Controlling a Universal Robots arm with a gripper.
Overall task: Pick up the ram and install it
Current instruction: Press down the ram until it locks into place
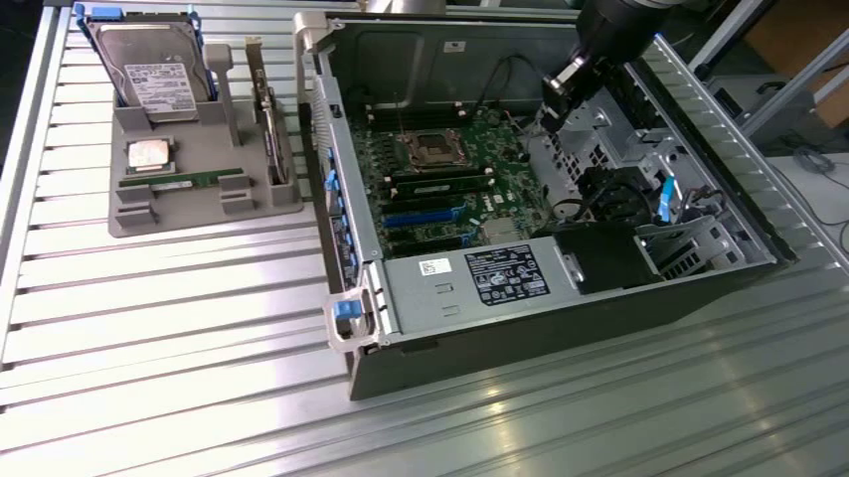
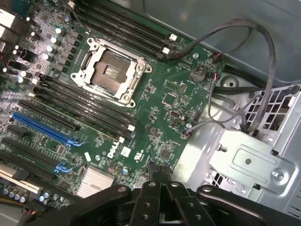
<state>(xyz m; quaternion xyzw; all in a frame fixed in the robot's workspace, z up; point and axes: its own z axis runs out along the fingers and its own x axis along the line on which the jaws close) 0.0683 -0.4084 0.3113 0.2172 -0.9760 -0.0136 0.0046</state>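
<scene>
In the exterior view, the open computer case is seen lying on a slatted metal table; the gripper is held above the case's interior, near its far wall, over the motherboard; whether it is released or clenched cannot be told. The ram is seen standing on its long edge in a grey holder at the exterior view's left, well apart from the gripper, just below the square processor chip; a hard drive is stood behind them.

In the wrist view, the empty processor socket and dark memory slots are shown on the motherboard; black cables are looped beside a metal bracket.
</scene>
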